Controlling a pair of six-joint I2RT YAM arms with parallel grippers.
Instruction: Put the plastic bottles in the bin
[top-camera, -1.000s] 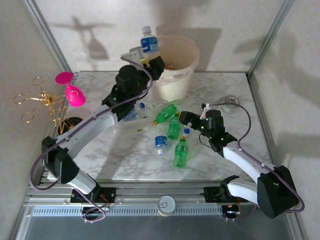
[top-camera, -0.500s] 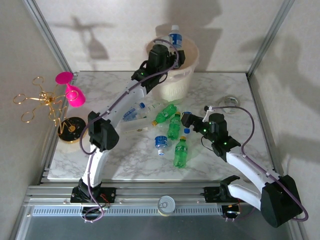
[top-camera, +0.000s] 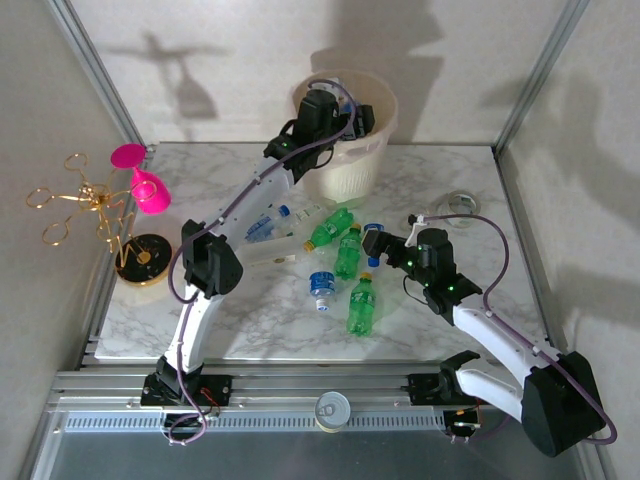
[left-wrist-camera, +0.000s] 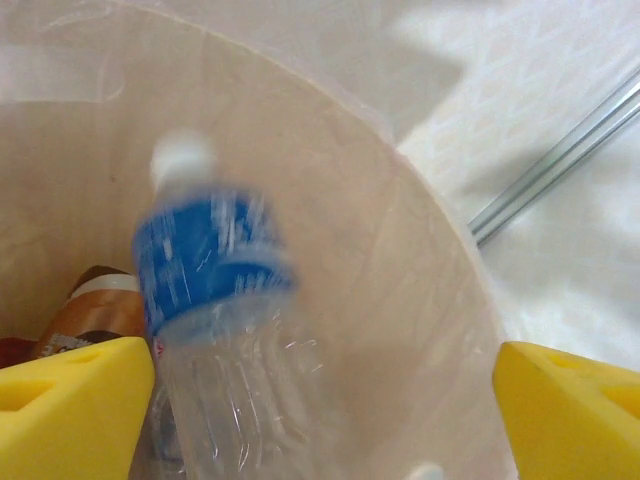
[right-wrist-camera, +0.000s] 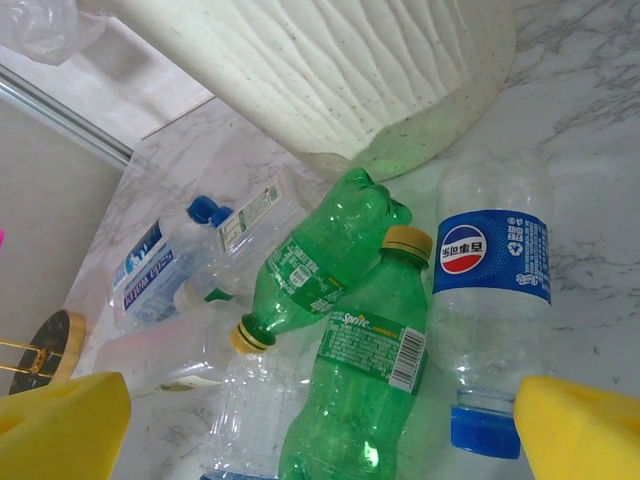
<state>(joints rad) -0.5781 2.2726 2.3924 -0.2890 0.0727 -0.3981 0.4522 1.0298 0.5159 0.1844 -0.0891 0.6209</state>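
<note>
Up at 12 o'clock on the marble table you've got the bin, and your left gripper hangs over its mouth, fingers spread wide, gripping nothing. A clear blue-labelled bottle shows blurred between them inside the bin, with a brown bottle at its 8 o'clock. Your right gripper is wide open and empty over the loose mid-table bottles: two green ones, and a Pepsi one at their 3 o'clock.
</note>
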